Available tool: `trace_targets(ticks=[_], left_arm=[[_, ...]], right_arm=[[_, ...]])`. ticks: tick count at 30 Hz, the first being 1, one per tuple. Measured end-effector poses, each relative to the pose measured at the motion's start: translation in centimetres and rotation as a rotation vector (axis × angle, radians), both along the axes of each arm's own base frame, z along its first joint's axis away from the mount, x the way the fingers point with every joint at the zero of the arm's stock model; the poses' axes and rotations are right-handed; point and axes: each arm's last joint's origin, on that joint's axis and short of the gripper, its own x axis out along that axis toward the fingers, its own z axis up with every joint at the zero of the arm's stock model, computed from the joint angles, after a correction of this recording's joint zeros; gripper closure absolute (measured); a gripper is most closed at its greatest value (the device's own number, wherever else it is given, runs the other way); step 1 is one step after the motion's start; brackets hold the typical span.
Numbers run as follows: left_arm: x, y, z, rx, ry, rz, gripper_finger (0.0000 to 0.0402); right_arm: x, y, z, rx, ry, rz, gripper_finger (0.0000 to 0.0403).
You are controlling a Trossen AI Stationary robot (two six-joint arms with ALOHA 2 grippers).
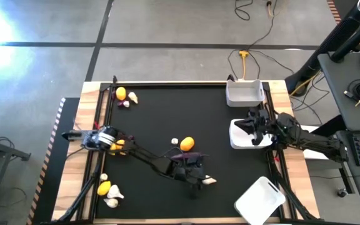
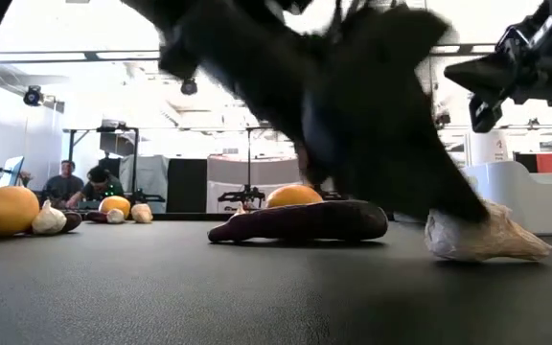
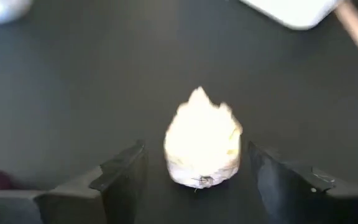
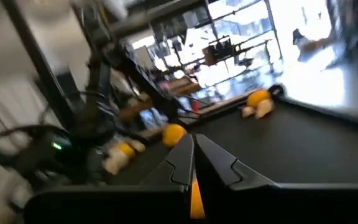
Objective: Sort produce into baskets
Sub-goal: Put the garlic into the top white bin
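Observation:
My left gripper (image 3: 194, 177) is open low over the mat near the table's middle. Its two fingers stand on either side of a whitish garlic bulb (image 3: 202, 146), with a gap on each side. The bulb lies on the mat (image 1: 210, 181) and also shows in the low view (image 2: 487, 235). A purple eggplant (image 1: 183, 156) and a lemon (image 1: 187, 144) lie just beyond it. My right gripper (image 1: 255, 122) is shut above the middle white basket (image 1: 236, 139). An orange strip shows low between its fingers (image 4: 196, 196); I cannot tell what it is.
A second white basket (image 1: 242, 92) stands at the far right and a third (image 1: 260, 200) at the near right corner. Lemons, garlic and purple bits lie at the far left (image 1: 121, 94), the near left (image 1: 104, 187) and by the left arm's base (image 1: 117, 145). People sit in the room behind (image 2: 84, 182).

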Motion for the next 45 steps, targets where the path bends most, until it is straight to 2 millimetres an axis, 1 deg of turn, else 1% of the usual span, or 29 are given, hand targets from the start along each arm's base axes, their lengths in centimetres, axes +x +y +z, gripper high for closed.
trace_targets(ticks=[1, 3, 5, 8, 10, 13, 16, 18, 20, 22, 26, 29, 32, 34, 36, 39, 41, 43, 45], left_arm=[[-0.2, 0.1, 1.2, 0.013, -0.011, -0.004, 0.0141], [-0.8, 0.2, 3.6, 0.024, -0.047, -0.002, 0.0144], [-1.5, 0.3, 5.3, 0.028, -0.081, 0.006, 0.0149], [-2.9, 0.4, 7.3, 0.047, -0.115, -0.022, 0.0157], [-3.8, 0.3, 8.8, 0.040, -0.162, -0.036, 0.0162], [-5.1, 0.3, 10.3, 0.017, -0.227, -0.045, 0.0167], [-6.0, 0.6, 11.0, 0.026, -0.264, -0.058, 0.0170], [-6.4, 0.9, 12.1, 0.053, -0.327, -0.050, 0.0171], [-6.7, 1.3, 12.8, 0.104, -0.378, -0.011, 0.0171], [-6.9, 1.6, 13.0, 0.154, -0.389, 0.037, 0.0171], [-7.0, 1.9, 12.9, 0.191, -0.385, 0.093, 0.0171], [-6.9, 2.0, 13.3, 0.212, -0.395, 0.104, 0.0171], [-7.0, 2.1, 13.7, 0.257, -0.379, 0.120, 0.0171], [-7.0, 2.1, 14.5, 0.260, -0.399, 0.136, 0.0171], [-7.1, 2.1, 14.8, 0.261, -0.406, 0.139, 0.0171], [-7.4, 1.9, 14.8, 0.279, -0.385, 0.122, 0.0171], [-8.0, 1.8, 14.9, 0.329, -0.339, 0.110, 0.0171], [-9.1, 1.8, 15.6, 0.374, -0.303, 0.155, 0.0171], [-10.1, 1.6, 16.5, 0.376, -0.310, 0.224, 0.0171]], right_arm=[[0.0, 0.0, 0.2, 0.045, -0.021, 0.007, 0.0393], [-0.1, 0.0, 0.6, 0.060, -0.048, 0.011, 0.0393], [-0.2, 0.1, 1.3, 0.056, -0.097, 0.015, 0.0393], [-0.6, 0.2, 2.6, 0.074, -0.216, 0.041, 0.0393], [-0.8, 0.6, 3.5, 0.047, -0.291, 0.121, 0.0393], [-0.6, 1.4, 4.5, 0.000, -0.303, 0.266, 0.0393], [0.5, 2.2, 4.7, 0.002, -0.234, 0.323, 0.0393], [1.6, 2.9, 4.5, 0.004, -0.156, 0.345, 0.0393], [3.7, 3.8, 3.8, -0.003, -0.005, 0.357, 0.0393], [5.3, 5.0, 3.1, -0.027, 0.120, 0.381, 0.0393], [8.1, 8.1, 3.0, -0.117, 0.297, 0.495, 0.0393], [10.1, 10.7, 2.2, -0.180, 0.540, 0.572, 0.0393], [12.1, 13.4, 1.9, -0.238, 0.758, 0.577, 0.0392], [12.9, 14.9, 0.9, -0.299, 0.941, 0.572, 0.0388], [13.8, 16.6, 0.4, -0.341, 1.056, 0.577, 0.0381], [15.2, 18.9, 0.5, -0.392, 1.172, 0.601, 0.0358], [15.9, 20.1, 0.0, -0.432, 1.275, 0.606, 0.0334], [16.8, 20.9, -0.2, -0.451, 1.369, 0.580, 0.0304], [17.8, 21.6, 0.1, -0.473, 1.428, 0.503, 0.0270]])
